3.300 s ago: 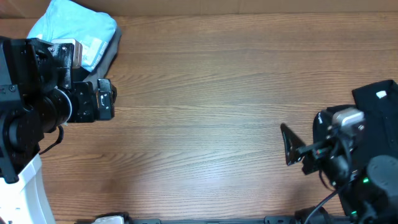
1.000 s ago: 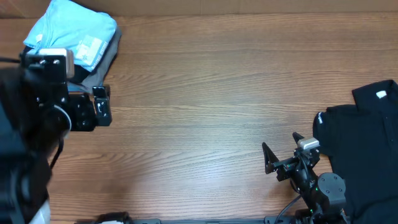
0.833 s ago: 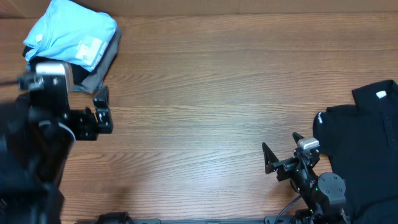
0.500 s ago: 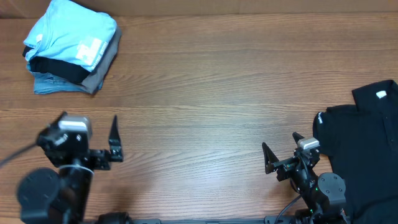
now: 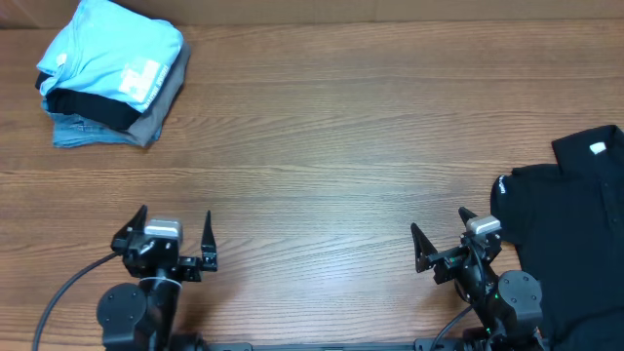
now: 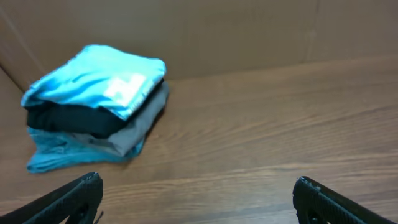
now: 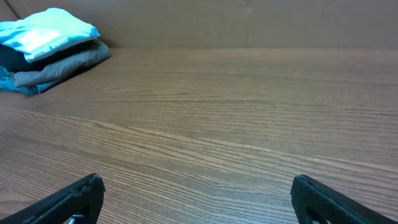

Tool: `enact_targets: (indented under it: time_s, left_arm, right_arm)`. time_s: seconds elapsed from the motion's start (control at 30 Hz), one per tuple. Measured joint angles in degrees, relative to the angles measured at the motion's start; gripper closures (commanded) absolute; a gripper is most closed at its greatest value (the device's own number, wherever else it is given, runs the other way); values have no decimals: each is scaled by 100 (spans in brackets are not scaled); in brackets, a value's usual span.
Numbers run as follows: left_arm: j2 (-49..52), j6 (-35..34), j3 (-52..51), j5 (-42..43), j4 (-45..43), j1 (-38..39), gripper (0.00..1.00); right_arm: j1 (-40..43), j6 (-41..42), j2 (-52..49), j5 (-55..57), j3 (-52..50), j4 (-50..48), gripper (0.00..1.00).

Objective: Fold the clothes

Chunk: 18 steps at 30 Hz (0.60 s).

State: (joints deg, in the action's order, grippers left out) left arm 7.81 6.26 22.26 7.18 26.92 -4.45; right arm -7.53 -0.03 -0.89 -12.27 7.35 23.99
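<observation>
A stack of folded clothes [image 5: 112, 83] lies at the table's far left corner, with a light blue T-shirt [image 5: 117, 49] on top and black, grey and blue layers beneath. The left wrist view has the stack [image 6: 93, 118] ahead on the left, and the right wrist view has the stack [image 7: 50, 46] far off at the upper left. A black garment [image 5: 575, 244] with a white label [image 5: 597, 148] lies spread at the right edge. My left gripper [image 5: 175, 212] [image 6: 198, 182] is open and empty at the near left. My right gripper [image 5: 439, 219] [image 7: 197, 180] is open and empty, just left of the black garment.
The wooden table [image 5: 331, 146] runs between the stack and the black garment. A brown wall [image 6: 249, 31] stands behind the table's far edge. Both arm bases sit at the near edge.
My left arm has drawn back from beside the folded stack to the near edge, its jaws still open. The right arm settled low earlier and has held still over the last second.
</observation>
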Motion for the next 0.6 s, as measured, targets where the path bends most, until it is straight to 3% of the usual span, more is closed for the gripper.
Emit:
enact_targets:
  time_s: [0.6]
  left_arm:
    - [-684, 15, -1698, 118, -1029, 0, 0]
  right_arm:
    - [0, 0, 0, 0, 0, 2, 0]
